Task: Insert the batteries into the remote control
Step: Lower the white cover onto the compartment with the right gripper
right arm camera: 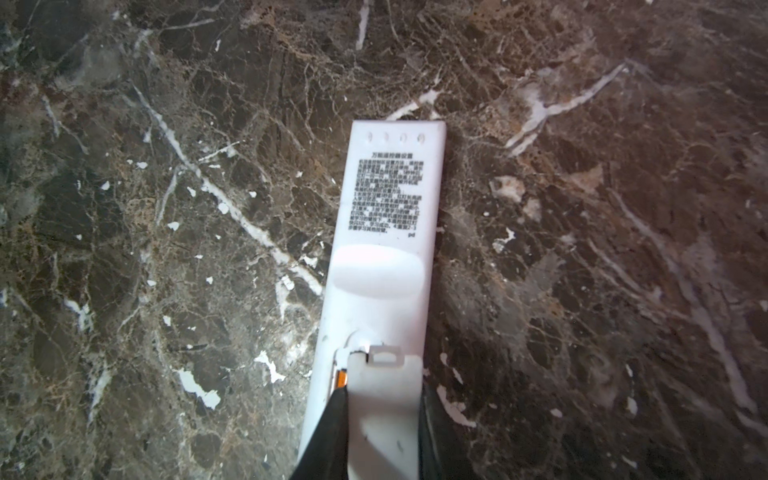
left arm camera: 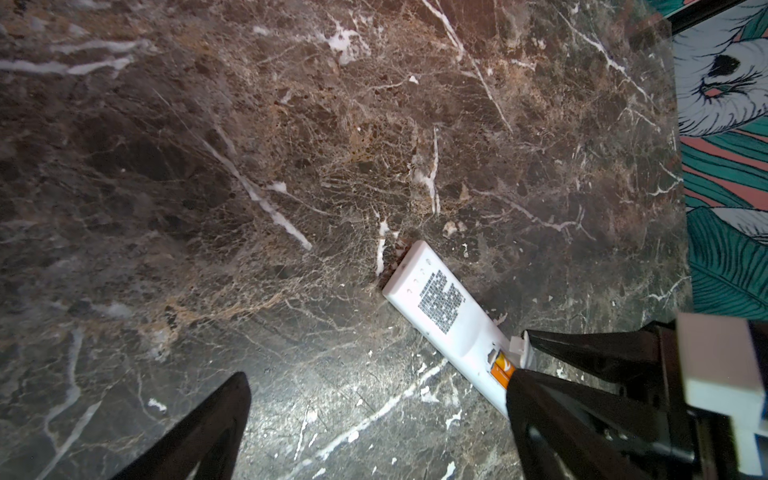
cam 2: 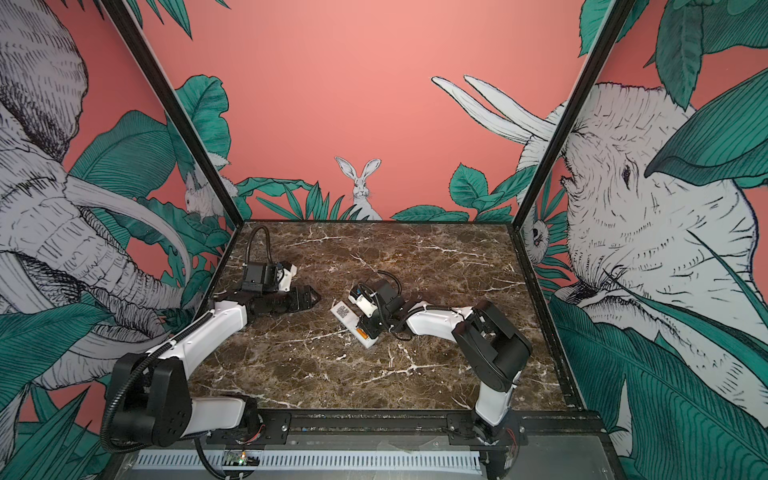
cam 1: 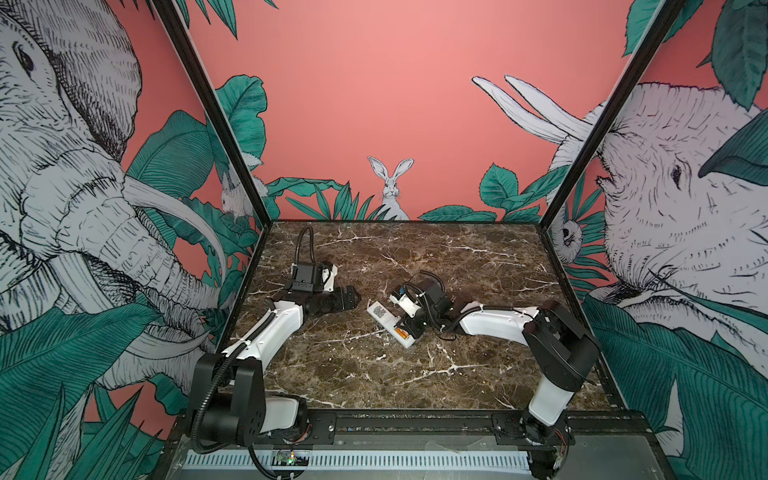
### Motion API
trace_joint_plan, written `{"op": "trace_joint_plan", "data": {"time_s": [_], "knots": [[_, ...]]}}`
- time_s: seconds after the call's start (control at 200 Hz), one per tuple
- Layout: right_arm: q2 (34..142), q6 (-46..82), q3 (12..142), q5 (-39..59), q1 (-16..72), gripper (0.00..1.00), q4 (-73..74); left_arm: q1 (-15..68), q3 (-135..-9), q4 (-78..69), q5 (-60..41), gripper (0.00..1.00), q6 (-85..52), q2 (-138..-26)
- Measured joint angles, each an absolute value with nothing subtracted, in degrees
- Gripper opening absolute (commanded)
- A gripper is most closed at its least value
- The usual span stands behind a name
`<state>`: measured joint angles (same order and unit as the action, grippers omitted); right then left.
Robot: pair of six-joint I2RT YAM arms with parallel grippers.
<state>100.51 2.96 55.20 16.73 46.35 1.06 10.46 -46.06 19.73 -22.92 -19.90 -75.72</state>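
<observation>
Where the remote control (cam 1: 386, 321) lies mid-frame, its battery cover (right arm camera: 382, 395) is pinched by the right gripper (right arm camera: 380, 415); left gripper (cam 1: 354, 299) spread wide, empty.

Both top views high, looking down over table (cam 1: 353, 365), wrist views close, sharing remote control (left arm camera: 440, 299)

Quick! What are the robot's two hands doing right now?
Left gripper: open, empty.
Right gripper: closed on the cover.
</observation>
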Motion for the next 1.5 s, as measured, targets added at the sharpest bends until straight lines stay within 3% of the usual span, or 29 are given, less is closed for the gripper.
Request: {"op": "trace_joint_plan", "data": {"time_s": [0.85,1.5], "knots": [[98.6,6.1,53.1,8.5,50.7,0.08,1.9,10.5,-46.1,19.3,-23.6,0.97,-19.9,-75.9],[97.6,7.4,50.7,7.6,52.0,0.08,4.5,10.5,-46.1,18.9,-24.7,0.97,-19.9,-76.1]]}}
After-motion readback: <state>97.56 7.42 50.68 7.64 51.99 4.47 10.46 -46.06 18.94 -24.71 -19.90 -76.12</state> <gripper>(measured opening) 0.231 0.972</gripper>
